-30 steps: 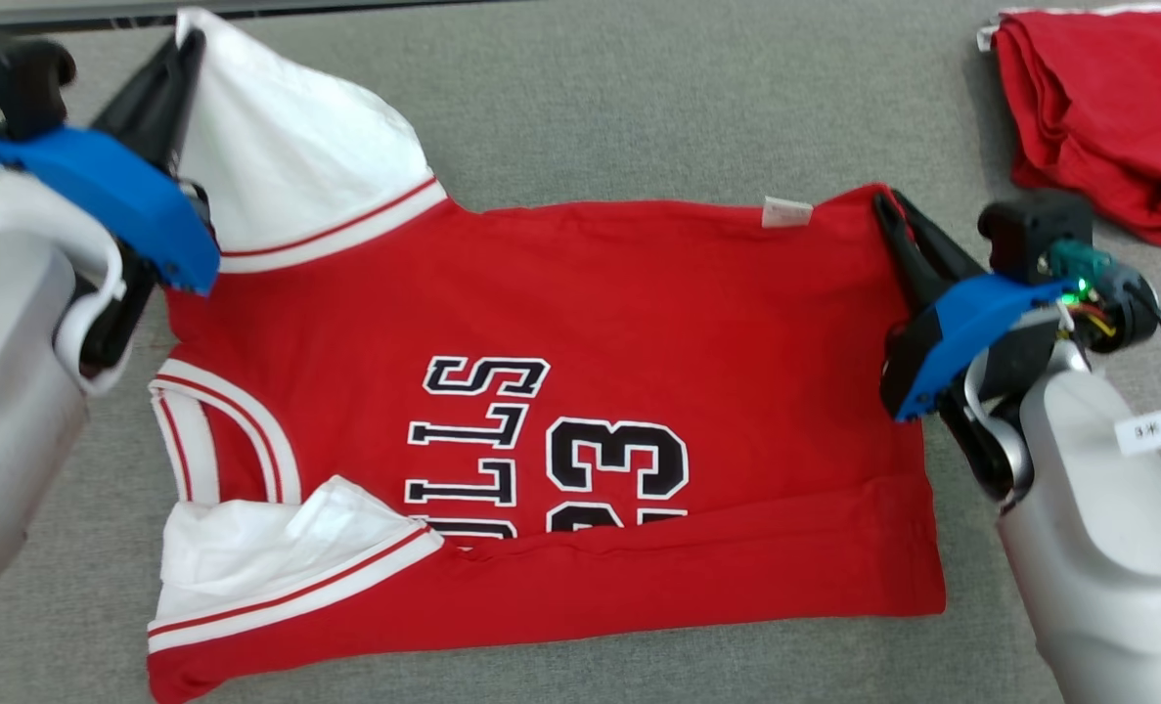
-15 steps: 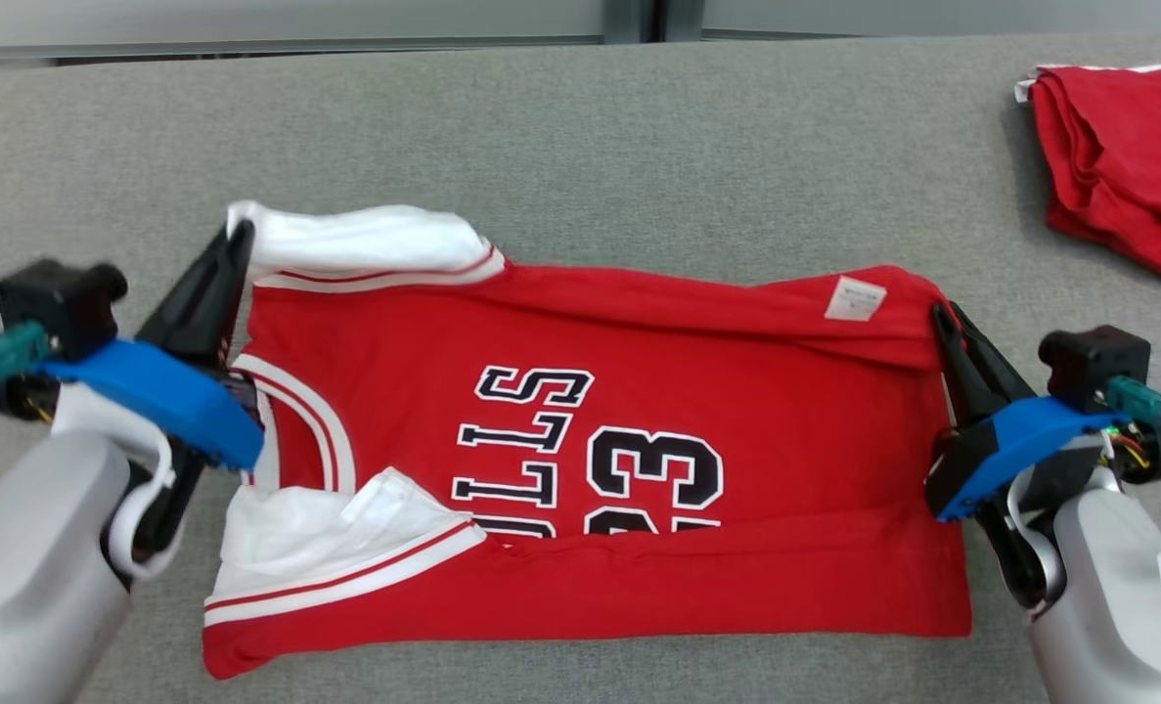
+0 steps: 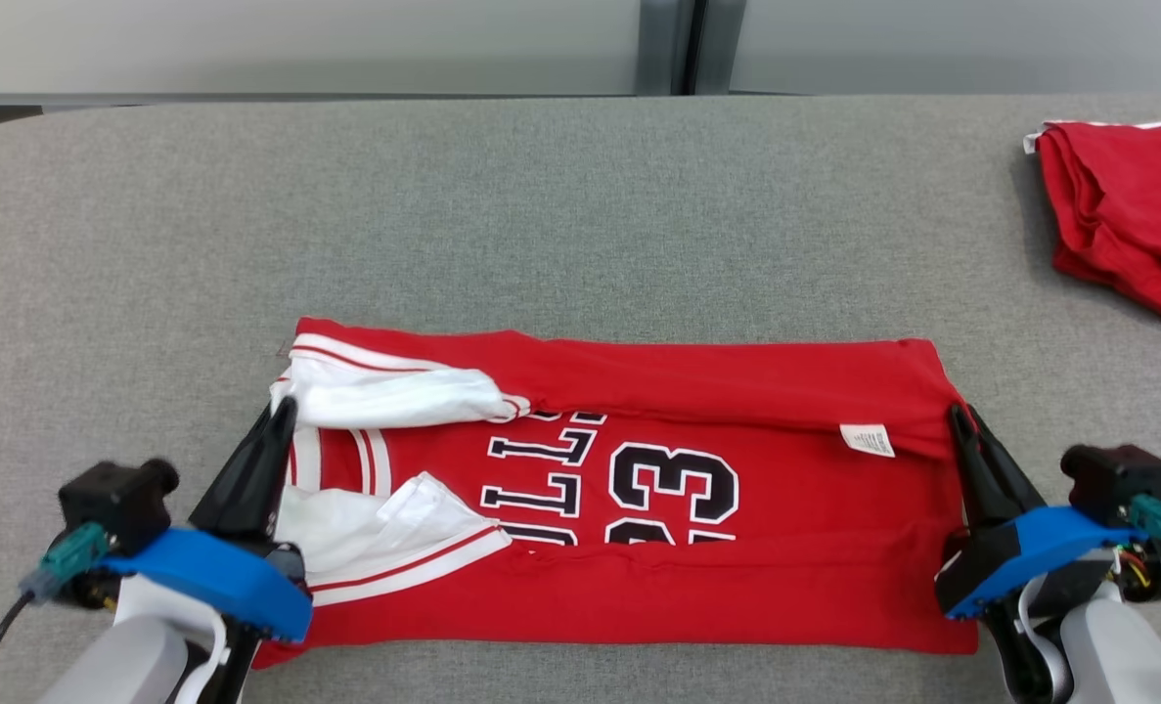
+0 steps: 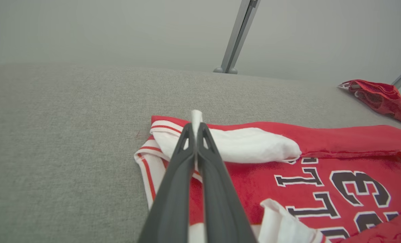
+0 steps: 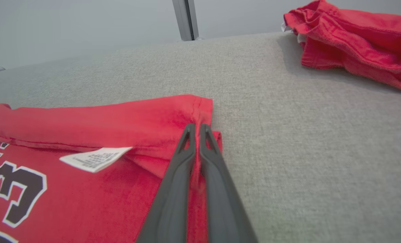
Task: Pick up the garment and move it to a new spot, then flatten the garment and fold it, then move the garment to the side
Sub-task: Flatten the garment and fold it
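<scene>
The garment [image 3: 697,557] is a red jersey with white sleeves and black "23" lettering. It lies lengthwise across the grey table, with its far long edge folded over toward me. My left gripper [image 3: 285,409] is shut on the white sleeve fabric at the jersey's left end; a bit of white cloth pokes out between the fingertips [image 4: 196,125]. My right gripper [image 3: 958,415] is shut on the red hem at the right end, pinching the folded edge [image 5: 197,127]. A white label [image 3: 868,439] lies on the folded flap [image 5: 95,158].
A second red garment [image 3: 1123,210] lies bunched at the table's far right [image 5: 352,44]. Grey table [image 3: 541,215] stretches bare beyond the jersey up to the far edge, with a wall and a metal post [image 4: 235,37] behind it.
Both grippers have drawn the jersey's far edge toward me, folding it over the body. The left sleeve has come over toward me, still held up by my left gripper. The head camera has tilted up, showing more table.
</scene>
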Motion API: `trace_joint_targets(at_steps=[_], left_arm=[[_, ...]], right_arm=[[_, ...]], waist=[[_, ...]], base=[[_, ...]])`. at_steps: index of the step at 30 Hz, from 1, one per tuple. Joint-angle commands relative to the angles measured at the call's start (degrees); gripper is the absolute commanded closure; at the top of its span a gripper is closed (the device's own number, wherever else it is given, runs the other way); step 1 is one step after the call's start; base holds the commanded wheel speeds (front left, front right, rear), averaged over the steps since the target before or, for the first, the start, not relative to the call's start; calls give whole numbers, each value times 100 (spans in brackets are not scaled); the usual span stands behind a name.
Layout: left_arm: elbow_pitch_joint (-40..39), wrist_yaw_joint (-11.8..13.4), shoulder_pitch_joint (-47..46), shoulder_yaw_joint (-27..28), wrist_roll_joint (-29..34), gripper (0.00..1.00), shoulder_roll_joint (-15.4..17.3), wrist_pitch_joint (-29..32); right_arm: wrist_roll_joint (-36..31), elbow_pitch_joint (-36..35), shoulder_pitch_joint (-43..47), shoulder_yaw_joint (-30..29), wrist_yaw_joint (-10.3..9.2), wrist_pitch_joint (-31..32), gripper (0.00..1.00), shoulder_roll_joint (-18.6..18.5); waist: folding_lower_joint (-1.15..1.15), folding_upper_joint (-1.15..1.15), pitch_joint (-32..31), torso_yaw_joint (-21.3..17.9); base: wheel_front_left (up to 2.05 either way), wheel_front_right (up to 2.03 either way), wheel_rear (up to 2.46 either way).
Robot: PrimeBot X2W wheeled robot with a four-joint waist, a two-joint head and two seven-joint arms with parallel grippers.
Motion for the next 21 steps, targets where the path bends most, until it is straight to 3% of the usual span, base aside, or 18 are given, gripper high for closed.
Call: trace_joint_targets(at_steps=[1,13,14,15,16,21], left_arm=[[-18,54,172,141,36,100,-13,-25],[252,1,802,386,355,100,-398,-25],[264,17,802,476,370,100,-458,-25],[290,34,827,504,426,49,-499,-24],[324,46,874,521,488,0,-535,-25],[206,94,987,989,911,0,-733,-25]], right_arm=[[55,-67,156,-54,1,-53,100,26],[175,-417,795,-144,1,182,100,189],[191,-431,833,-155,1,207,82,191],[209,-453,865,-160,1,226,13,190],[253,-482,913,-166,1,228,0,204],[317,-671,1063,-274,2,98,0,138]], waist=[[1,1,-45,6],[1,1,-282,53],[1,1,-315,60],[1,1,-349,65],[1,1,-379,68],[1,1,-493,77]], base=[[0,0,0],[0,0,0],[0,0,0],[0,0,0],[0,0,0],[0,0,0]])
